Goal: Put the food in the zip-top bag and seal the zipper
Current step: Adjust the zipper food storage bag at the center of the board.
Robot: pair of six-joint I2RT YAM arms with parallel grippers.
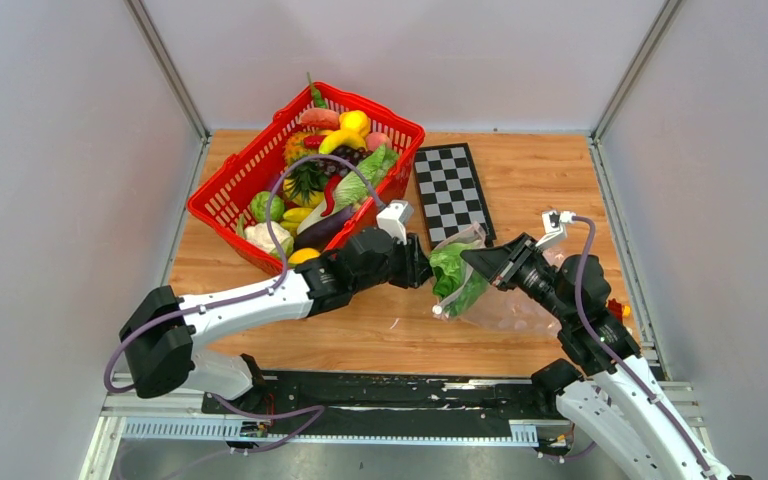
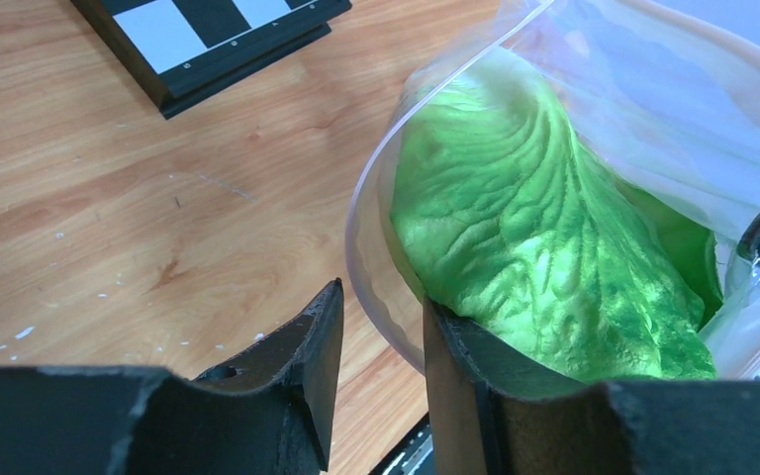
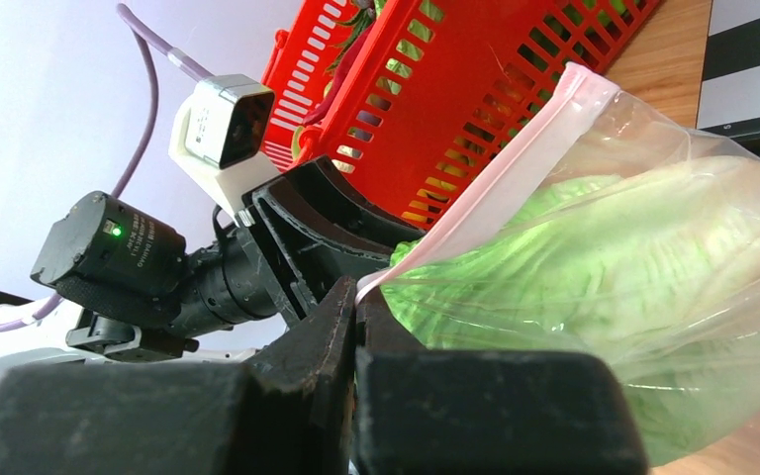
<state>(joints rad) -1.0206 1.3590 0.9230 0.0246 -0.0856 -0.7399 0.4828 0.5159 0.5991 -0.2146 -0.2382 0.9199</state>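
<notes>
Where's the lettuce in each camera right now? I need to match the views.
Top external: the lettuce is right of centre, in the mouth of the zip-top bag.
Left wrist: it fills the right half, inside the bag's rim.
Right wrist: right half, seen through the clear plastic.
Shared landmark: the checkerboard, top left in left wrist, top right corner in right wrist.

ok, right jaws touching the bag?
Touching. Right wrist view: the shut jaws pinch the bag at its zipper, the pink strip running straight into them.
</notes>
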